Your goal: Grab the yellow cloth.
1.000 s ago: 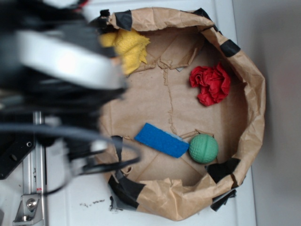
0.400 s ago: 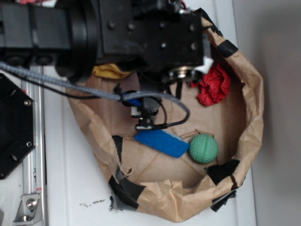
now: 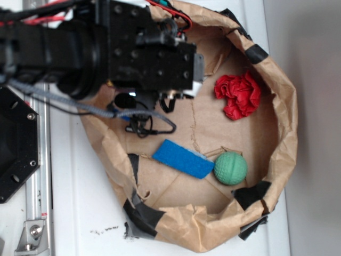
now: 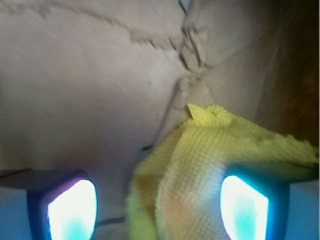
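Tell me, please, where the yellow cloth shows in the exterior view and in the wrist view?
Exterior: the yellow cloth is not visible; the black arm covers the upper left of the paper bag, so it may lie beneath.
Wrist: the yellow cloth fills the lower right, between the open tool's fingers, nearer the right one.
Shared landmark: the bag's creased brown paper floor.

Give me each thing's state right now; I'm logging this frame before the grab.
hand: open, fingers either side of the cloth's edge, not closed on it
yellow cloth: crumpled, lying on the paper floor, between the fingers
red cloth: bunched up, untouched
blue sponge: lying flat
green ball: resting beside the sponge
paper bag: open, rim rolled down
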Robot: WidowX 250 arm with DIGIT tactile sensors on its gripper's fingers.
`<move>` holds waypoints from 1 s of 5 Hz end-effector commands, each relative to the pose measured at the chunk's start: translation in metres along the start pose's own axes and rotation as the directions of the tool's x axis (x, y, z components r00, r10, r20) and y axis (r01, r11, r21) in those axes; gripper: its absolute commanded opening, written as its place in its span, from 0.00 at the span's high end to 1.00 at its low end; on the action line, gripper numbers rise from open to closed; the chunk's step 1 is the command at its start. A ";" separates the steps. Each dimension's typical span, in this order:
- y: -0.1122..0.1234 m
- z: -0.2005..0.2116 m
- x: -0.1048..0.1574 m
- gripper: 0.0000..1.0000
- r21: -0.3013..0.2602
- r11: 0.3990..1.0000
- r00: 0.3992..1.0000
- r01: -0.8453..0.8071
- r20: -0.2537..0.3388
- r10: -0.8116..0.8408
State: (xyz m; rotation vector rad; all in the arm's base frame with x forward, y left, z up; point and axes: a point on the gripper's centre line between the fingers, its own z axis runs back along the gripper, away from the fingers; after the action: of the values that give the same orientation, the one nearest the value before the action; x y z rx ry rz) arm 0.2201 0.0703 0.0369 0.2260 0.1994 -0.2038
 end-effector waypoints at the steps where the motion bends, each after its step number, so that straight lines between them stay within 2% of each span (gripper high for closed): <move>1: 0.025 -0.019 -0.011 0.00 0.002 0.998 0.998 -0.060 -0.013 0.061; 2: 0.025 -0.016 -0.015 0.00 0.018 0.998 0.998 -0.064 -0.002 0.064; 3: 0.028 -0.013 -0.020 0.25 0.007 0.997 0.997 -0.079 0.013 0.079; 4: 0.032 -0.012 -0.021 1.00 -0.014 0.995 0.995 -0.098 0.020 0.098; 5: 0.032 -0.012 -0.021 1.00 -0.033 0.996 0.996 -0.083 0.025 0.084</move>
State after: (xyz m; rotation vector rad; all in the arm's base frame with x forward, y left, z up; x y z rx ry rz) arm 0.2093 0.0972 0.0306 0.1888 0.1877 -0.1647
